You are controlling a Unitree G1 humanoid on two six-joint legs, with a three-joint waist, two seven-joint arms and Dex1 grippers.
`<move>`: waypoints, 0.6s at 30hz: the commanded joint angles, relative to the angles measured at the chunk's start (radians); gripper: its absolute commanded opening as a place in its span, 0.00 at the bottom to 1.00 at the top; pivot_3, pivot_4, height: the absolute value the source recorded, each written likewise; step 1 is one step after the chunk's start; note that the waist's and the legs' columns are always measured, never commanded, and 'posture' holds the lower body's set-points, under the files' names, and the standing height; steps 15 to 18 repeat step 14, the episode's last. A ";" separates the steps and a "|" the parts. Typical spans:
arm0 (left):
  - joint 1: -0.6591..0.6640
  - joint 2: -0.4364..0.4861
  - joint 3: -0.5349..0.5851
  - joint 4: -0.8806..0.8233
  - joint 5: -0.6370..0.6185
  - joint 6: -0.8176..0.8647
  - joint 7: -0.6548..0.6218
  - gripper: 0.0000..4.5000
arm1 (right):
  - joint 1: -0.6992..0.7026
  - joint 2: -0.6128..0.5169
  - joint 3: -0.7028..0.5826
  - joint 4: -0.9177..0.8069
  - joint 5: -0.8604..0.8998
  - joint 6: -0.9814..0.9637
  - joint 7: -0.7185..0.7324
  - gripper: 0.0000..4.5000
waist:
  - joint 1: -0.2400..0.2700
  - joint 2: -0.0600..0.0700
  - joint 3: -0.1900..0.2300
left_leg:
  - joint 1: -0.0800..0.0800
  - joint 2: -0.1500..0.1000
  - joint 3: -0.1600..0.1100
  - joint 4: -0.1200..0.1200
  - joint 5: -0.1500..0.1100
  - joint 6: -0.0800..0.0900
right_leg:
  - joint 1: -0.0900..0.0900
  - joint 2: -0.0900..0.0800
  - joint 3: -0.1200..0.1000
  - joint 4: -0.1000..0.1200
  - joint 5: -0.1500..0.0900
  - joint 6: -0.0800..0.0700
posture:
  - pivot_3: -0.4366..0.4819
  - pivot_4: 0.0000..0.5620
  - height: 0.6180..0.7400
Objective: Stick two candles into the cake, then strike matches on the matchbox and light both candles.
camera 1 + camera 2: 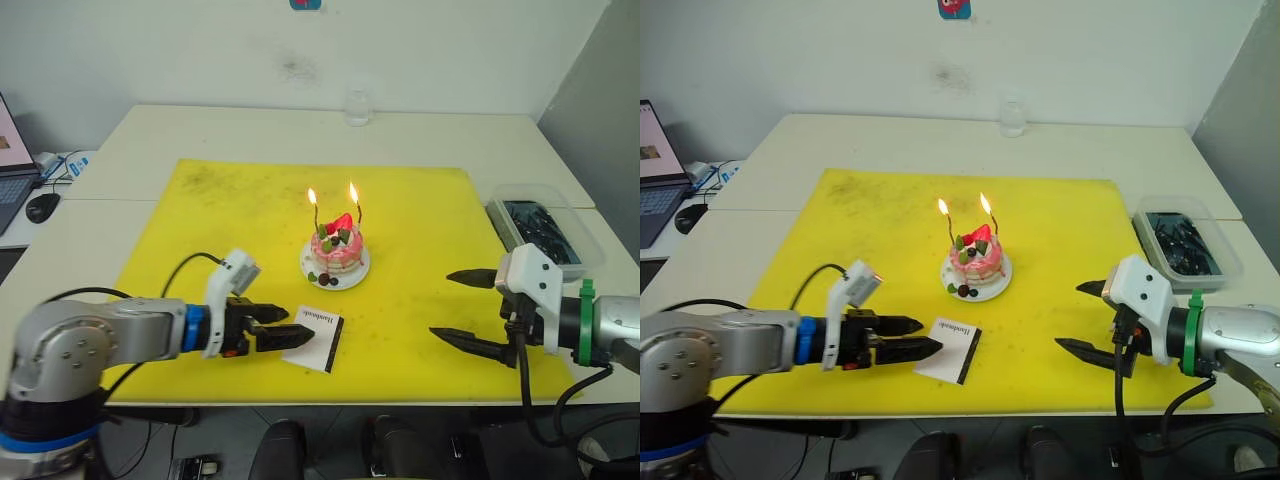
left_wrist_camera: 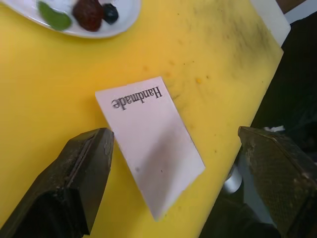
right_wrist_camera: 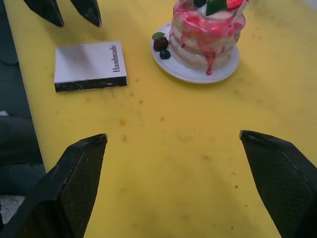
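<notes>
Candles [image 1: 334, 208] stand lit in the cake [image 1: 336, 252] mid-mat. Matchbox [image 1: 314, 339] lies flat just ahead of the left tool [image 1: 283, 328], fingers apart. Right tool [image 1: 462, 312] gapes wide, empty, well clear.

A pale table [image 1: 200, 135] carries a large yellow mat [image 1: 420, 220], scuffed with dark smudges, that covers most of its near half. On the mat, near its centre, sits a small white plate [image 1: 356, 274] holding the pink cake [image 1: 336, 252]; a flat white matchbox [image 1: 314, 338] lettered "Handmade" lies just in front of it, close to the mat's near edge. A clear glass [image 1: 357, 106] stands on the bare tabletop beyond the mat, and a transparent container [image 1: 545, 232] of dark items rests off the mat's right side.
</notes>
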 commanded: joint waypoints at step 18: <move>0.220 0.186 0.140 0.254 0.637 -0.862 -0.505 0.99 | -0.010 -0.186 -0.267 0.292 -0.062 -0.249 0.316 1.00 | 0.011 0.002 0.001 | 0.000 0.001 0.002 -0.003 -0.001 0.001 | -0.001 -0.004 -0.001 -0.001 -0.005 -0.008 | 0.48 0.27 1.00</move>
